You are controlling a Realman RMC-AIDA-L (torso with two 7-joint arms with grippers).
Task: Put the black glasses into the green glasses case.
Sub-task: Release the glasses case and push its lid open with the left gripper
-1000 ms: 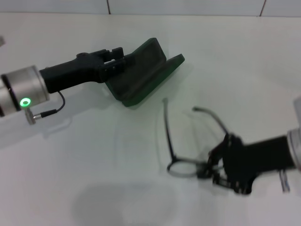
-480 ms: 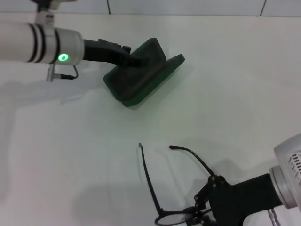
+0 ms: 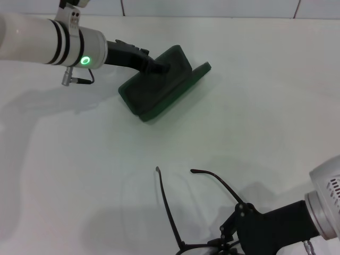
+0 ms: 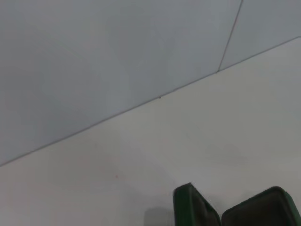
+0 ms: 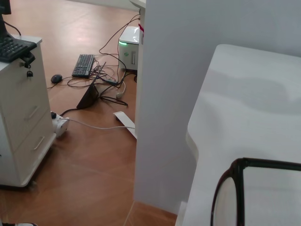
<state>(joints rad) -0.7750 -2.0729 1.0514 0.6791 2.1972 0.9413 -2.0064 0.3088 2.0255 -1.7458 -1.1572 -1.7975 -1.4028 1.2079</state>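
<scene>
White table (image 3: 255, 95), black glasses (image 3: 175, 212) pulled nearer, right gripper (image 3: 234, 245) clamping

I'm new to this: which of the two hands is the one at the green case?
The left hand, on the white arm with the green light, is at the green glasses case. The right hand is nearer the camera, holding the black glasses by the front.

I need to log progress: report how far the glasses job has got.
Done: the green glasses case lies open on the table, with the left claw at its lid. In hand: the right claw holds the black glasses by the front frame, temple arms unfolded, near the table's front edge and well apart from the case. Left: carrying them over and placing them inside.
</scene>
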